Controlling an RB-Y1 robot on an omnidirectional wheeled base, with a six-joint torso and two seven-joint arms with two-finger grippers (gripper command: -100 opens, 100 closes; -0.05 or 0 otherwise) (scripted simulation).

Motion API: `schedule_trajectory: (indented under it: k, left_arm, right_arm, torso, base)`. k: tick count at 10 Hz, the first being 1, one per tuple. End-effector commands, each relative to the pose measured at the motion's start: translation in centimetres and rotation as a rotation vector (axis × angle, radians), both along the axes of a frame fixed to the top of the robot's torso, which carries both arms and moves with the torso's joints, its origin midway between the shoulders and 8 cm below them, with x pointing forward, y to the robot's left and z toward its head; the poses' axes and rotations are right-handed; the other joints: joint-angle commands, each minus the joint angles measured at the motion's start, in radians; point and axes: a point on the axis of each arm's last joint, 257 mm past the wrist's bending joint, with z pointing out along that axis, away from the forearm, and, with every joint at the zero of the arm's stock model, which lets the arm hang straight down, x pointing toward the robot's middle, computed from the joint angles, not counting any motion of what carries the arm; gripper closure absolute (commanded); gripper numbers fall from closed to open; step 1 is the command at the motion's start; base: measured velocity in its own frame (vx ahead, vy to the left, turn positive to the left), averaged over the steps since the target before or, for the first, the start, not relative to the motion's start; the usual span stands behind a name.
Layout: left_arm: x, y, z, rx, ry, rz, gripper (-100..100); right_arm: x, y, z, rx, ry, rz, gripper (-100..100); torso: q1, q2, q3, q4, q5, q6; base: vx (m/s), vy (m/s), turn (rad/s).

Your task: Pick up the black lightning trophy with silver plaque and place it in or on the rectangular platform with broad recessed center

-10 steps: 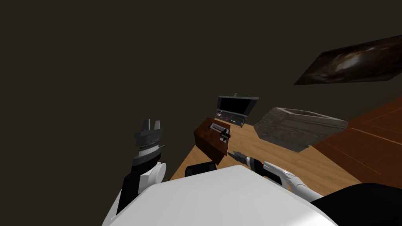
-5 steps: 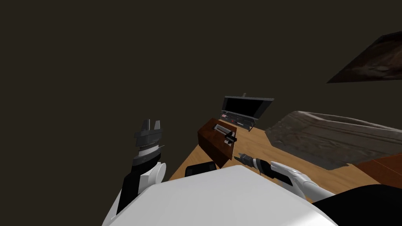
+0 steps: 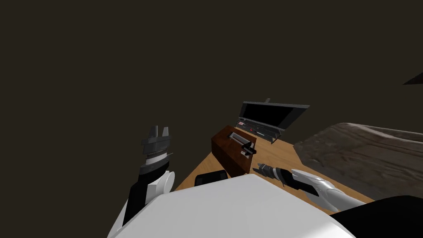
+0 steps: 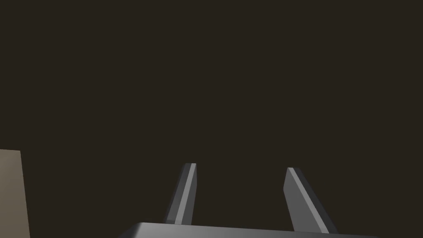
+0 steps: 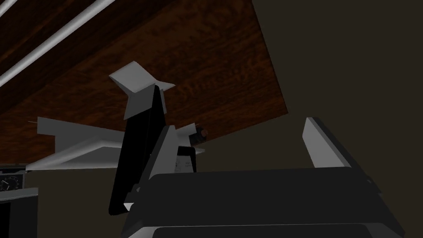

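Dark, bare wall (image 3: pixel 124 62) backs a pale wooden surface (image 3: pixel 274 156) on which a dark brown wooden box (image 3: pixel 226 152) stands. The black lightning trophy (image 5: pixel 132 165), capped by a light grey bolt-shaped face, rests on top of the box.

The right gripper (image 5: pixel 239 124) reaches toward it with its jaws spread wide and holding nothing. In the right wrist view the trophy is not between the jaws. It lies just outside one finger, partly overlapped by it, and its long black body runs nearly alongside that finger. The coming move likely turns on that offset, since the jaws would need to shift sideways toward that finger before closing across the trophy's narrow body.

The left gripper (image 3: pixel 159 131) is raised against the wall, well apart from the box. Its jaws are also wide and empty, which leaves the right arm much the nearer.

Beyond the box from the right jaws sits a black dial-fronted set (image 3: pixel 268 117) with its lid raised. Out to their far side, away from the left arm, lies the rough grey rectangular platform (image 3: pixel 363 159) where the trophy is to go.
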Motion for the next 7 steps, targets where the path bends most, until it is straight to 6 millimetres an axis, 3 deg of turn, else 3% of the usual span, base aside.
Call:
schedule_trajectory:
  k: [1,3,5,7]
  left_arm:
    - [0.0,0.0,0.0,0.000,0.000,0.000,0]
    - [0.0,0.0,0.0,0.000,0.000,0.000,0]
    - [0.0,0.0,0.0,0.000,0.000,0.000,0]
    - [0.0,0.0,0.0,0.000,0.000,0.000,0]
  right_arm:
    - [-0.7,-2.5,0.4,-0.050,0.036,0.022,-100]
    - [-1.7,-4.7,0.7,-0.093,0.070,0.034,-100]
    - [-2.1,-5.4,0.7,-0.106,0.078,0.023,-100]
    - [-3.8,-9.5,1.7,-0.184,0.141,0.035,-100]
  torso:
    - [0.000,0.000,0.000,0.000,0.000,0.000]
    - [0.000,0.000,0.000,0.000,0.000,0.000]
    - [-0.001,0.000,0.000,0.000,0.000,0.000]
    - [0.000,0.000,0.000,0.000,0.000,-0.001]
  base:
    - [0.014,0.002,0.190]
    - [0.012,-0.005,0.189]
    - [0.008,-0.010,0.061]
    - [0.008,-0.014,0.301]
